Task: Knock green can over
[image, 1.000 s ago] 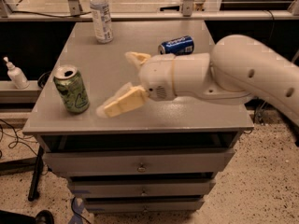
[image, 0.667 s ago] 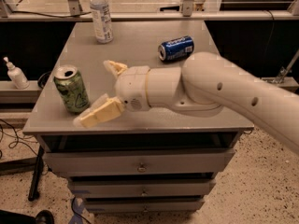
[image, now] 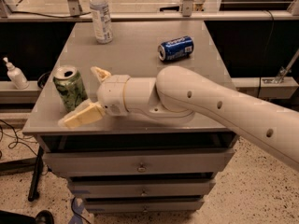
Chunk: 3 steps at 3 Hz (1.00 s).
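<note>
Cream plastic gripper (image: 90, 96), spread wide, seemingly touches the cylindrical green can (image: 70, 88).

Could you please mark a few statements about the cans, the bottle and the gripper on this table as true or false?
1. The green can stands on the table, not lying flat. True.
2. The blue soda can stands upright. False: it lies on its side.
3. The gripper has its fingers shut, far from the green can. False: the fingers are open, right beside the green can at the table's front left.
4. The clear plastic bottle stands upright near the table's far edge. True.
</note>
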Available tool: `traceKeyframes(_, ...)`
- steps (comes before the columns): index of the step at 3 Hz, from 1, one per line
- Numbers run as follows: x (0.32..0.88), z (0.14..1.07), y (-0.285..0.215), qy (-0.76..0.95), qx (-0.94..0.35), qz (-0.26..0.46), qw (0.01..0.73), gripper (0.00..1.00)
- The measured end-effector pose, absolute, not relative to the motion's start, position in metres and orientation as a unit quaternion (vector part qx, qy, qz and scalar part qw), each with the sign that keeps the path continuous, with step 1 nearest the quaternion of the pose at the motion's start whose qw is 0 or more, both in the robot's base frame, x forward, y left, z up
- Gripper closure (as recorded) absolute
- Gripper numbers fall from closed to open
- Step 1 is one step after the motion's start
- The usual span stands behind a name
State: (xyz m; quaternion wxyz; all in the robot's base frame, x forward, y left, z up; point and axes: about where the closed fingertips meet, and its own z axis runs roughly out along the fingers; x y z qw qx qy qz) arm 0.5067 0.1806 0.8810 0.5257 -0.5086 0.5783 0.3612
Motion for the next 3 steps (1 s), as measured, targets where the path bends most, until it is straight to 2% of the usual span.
traceKeyframes(1, 0.522, 0.874, 0.191, 0.593, -0.491, 0.362, 0.526, 0.0)
traceKeyframes(2, 0.534, 0.873, 0.204, 0.606, -0.467, 0.372, 0.526, 0.18)
traceKeyframes(3, 0.541, 0.876, 0.216, 0.614, -0.449, 0.38, 0.527, 0.42)
